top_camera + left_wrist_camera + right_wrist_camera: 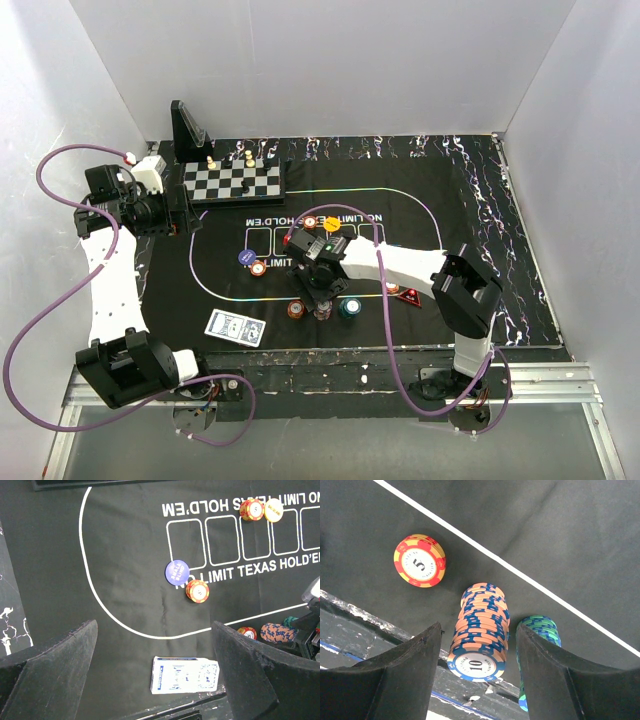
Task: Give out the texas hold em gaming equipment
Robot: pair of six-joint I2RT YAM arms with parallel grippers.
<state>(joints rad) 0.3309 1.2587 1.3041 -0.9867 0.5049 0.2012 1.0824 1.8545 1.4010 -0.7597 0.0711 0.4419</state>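
A tall stack of orange-and-blue "10" poker chips (pixel 479 640) stands at the near edge of the black mat. My right gripper (pixel 479 627) is open and straddles it, with a small gap at each finger; from above, the gripper (pixel 322 305) only partly covers the stack. A teal stack (pixel 542 627) stands just behind the right finger, and a red-and-yellow "5" stack (pixel 420 561) lies to the left. My left gripper (pixel 155 625) is open and holds nothing, high over the mat's left side, with the blue-and-white card box (pixel 185 675) below it.
A blue disc (pixel 177 572) and an orange chip (pixel 197 590) lie by the printed card boxes. A yellow disc (pixel 273 510) sits beside more chips (pixel 251 510). A red triangular marker (pixel 409 297) lies on the right. The chessboard (pixel 235 182) stands at the back left.
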